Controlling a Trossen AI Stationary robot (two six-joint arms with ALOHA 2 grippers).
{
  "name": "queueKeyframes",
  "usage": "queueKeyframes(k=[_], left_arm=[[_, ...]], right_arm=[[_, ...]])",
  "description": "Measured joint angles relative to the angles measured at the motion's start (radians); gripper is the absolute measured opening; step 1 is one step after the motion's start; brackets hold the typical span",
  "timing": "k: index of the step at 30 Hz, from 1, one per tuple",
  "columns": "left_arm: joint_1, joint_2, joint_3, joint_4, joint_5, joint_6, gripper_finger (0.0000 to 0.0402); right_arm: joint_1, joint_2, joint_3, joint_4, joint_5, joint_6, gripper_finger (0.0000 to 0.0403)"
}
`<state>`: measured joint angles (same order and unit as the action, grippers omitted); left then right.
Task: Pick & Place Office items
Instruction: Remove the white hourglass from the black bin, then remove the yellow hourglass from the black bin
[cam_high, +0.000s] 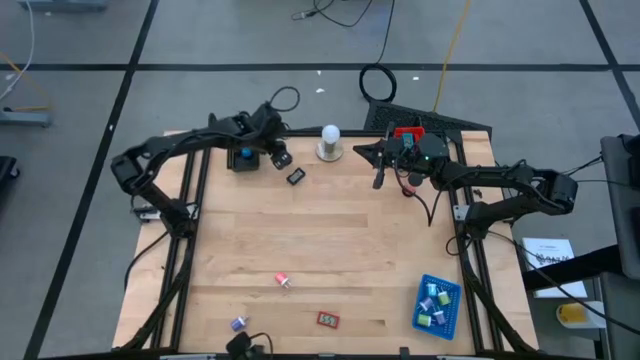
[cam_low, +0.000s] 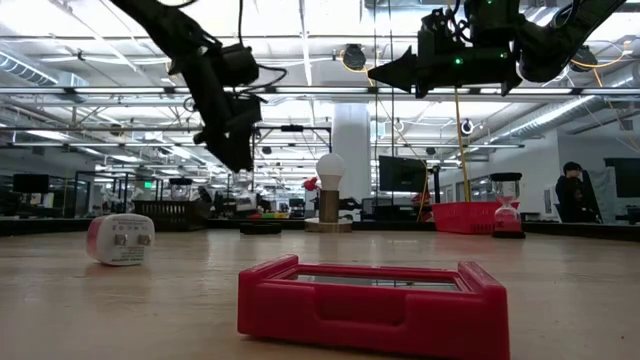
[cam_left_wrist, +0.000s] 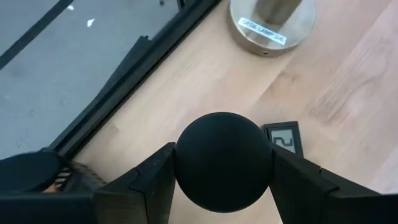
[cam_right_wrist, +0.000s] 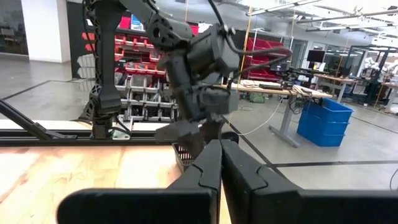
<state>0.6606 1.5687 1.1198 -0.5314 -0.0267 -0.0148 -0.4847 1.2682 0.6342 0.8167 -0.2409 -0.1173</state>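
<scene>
The left gripper (cam_left_wrist: 222, 180) is raised above the far left of the bench (cam_high: 330, 240), its fingers clamped on a sand timer (cam_left_wrist: 222, 160); a small black display piece (cam_high: 295, 176) lies on the wood just beside it, near the lamp base (cam_left_wrist: 271, 23). The right gripper (cam_right_wrist: 219, 163) hangs just right of the lamp with fingers fully closed, empty. Near the front edge lie a red frame (cam_low: 372, 304), a white-and-red plug adapter and a purple piece (cam_high: 238, 323). The blue tray (cam_high: 437, 307) holds several items.
</scene>
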Motion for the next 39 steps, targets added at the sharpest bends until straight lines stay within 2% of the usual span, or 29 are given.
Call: queueKeyframes(k=[14,21,25,29,34,39], left_arm=[[-0.003,0.092,0.003,0.026,-0.025,0.002,0.0222],[-0.021,0.069,0.03,0.003,-0.026,0.036,0.0281],[-0.021,0.066,0.098,-0.076,-0.027,0.058,0.0311],[-0.021,0.065,0.184,-0.168,-0.049,0.095,0.0325],[0.01,0.065,0.303,-0.339,-0.11,0.133,0.0316],[0.134,0.064,0.312,-0.411,-0.046,0.141,0.0295]], right_arm=[[0.0,0.0,0.0,0.01,0.0,0.0,0.0],[0.0,0.0,0.0,0.009,0.0,-0.003,0.0],[0.0,0.0,0.0,0.009,0.0,-0.003,0.0],[0.0,0.0,0.0,0.009,0.0,-0.003,0.0],[0.0,0.0,0.0,0.007,0.0,-0.003,0.0],[0.0,0.0,0.0,0.001,0.0,-0.003,0.0]])
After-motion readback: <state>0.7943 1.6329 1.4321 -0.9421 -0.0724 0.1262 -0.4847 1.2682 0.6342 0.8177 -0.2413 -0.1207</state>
